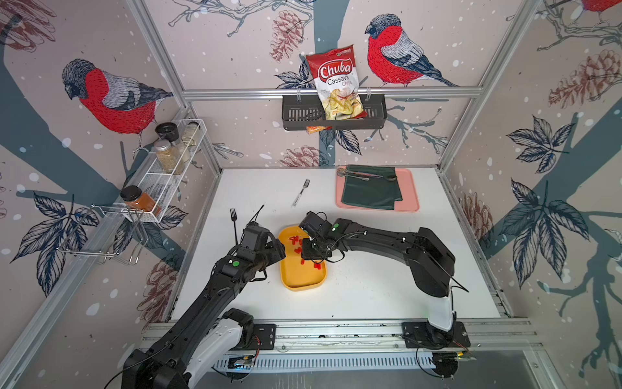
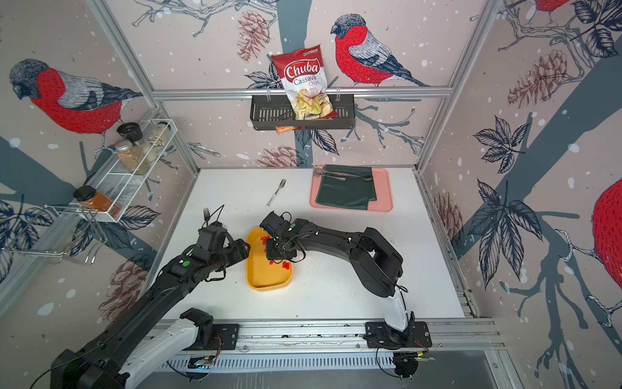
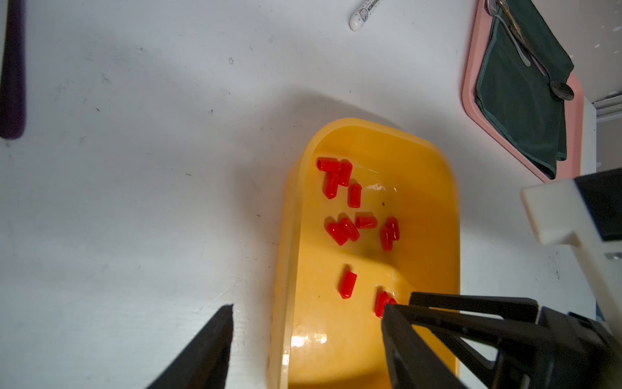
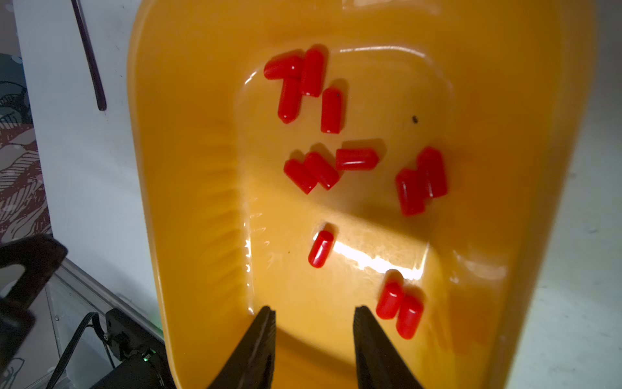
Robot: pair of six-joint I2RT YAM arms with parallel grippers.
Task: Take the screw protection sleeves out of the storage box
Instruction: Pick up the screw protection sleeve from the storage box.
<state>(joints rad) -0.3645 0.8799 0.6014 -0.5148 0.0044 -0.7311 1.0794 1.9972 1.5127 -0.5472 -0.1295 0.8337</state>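
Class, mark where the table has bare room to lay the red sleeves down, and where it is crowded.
Widest bare table: between the storage box, the right arm and the front rail. Also bare: between the black fork and the clear fork. Crowded: at the box, where left hand and right hand hang near the sleeves.

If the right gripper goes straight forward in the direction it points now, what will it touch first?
Probably the single screw protection sleeve lying alone ahead of the right gripper, in line with its open jaws. Depth is unclear: the storage box floor may come first.
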